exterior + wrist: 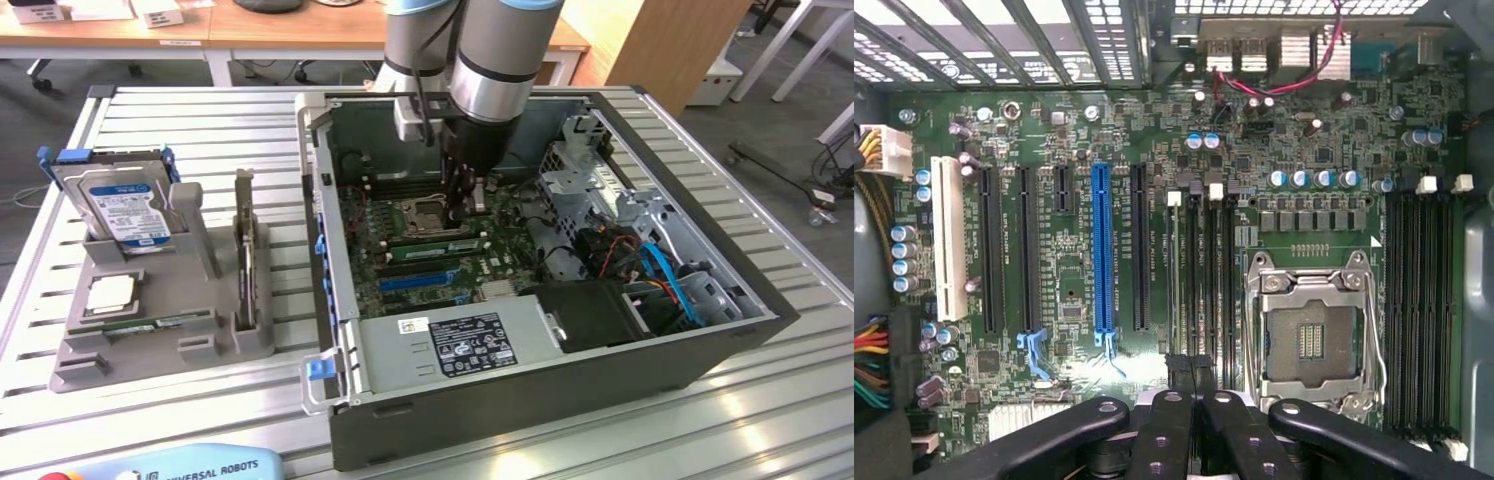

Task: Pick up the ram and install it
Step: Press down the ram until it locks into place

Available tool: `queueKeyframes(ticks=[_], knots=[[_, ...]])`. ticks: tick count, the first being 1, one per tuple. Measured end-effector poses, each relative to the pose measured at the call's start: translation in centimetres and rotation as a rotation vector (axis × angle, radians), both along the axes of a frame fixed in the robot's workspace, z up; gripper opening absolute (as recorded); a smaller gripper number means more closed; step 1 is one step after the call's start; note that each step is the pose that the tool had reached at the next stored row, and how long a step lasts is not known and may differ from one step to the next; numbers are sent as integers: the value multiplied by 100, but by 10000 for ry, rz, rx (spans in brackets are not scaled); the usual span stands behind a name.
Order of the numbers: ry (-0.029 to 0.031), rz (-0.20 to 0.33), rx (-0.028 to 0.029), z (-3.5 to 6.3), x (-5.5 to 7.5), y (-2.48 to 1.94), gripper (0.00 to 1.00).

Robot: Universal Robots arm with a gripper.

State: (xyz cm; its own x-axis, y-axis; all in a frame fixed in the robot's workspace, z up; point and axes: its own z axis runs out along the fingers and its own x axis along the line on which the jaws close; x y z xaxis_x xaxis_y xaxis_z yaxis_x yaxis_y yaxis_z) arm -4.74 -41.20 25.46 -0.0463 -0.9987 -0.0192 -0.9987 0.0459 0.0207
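Claw (467, 205) is down inside the open PC case (694, 345), over the motherboard (400, 255). In the wrist view the claw (1194, 385) has its dark fingers (1162, 430) drawn together. The tips are fully shut and clamp nothing.

In the exterior view the ram (438, 246) is a thin green stick seated in a memory slot on the board just below the claw tip, beside the CPU socket (416, 212). Can't tell if claw and ram touch. In the wrist view the socket (1312, 340) is open and bare. The black memory slots (1204, 270) next to it run down under the fingers, and one of them holds the ram. A blue slot (1101, 250) and a white slot (949, 235) lie farther out.

The case fills the middle of the slatted bench (187, 130), reaching its edge at the exterior view's right. A grey tray (254, 300) is near the bench edge at the exterior view's left. It holds an upright hard drive (127, 205), a silver chip (110, 292) and another green stick (154, 323) lying flat.
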Motion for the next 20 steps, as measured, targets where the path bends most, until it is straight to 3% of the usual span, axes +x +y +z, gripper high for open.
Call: queueKeyframes(ticks=[9, 20], knots=[[0, -700, 0, -1, 0, 0, 10], [0, -2067, 0, -4, 0, 0, 10]])
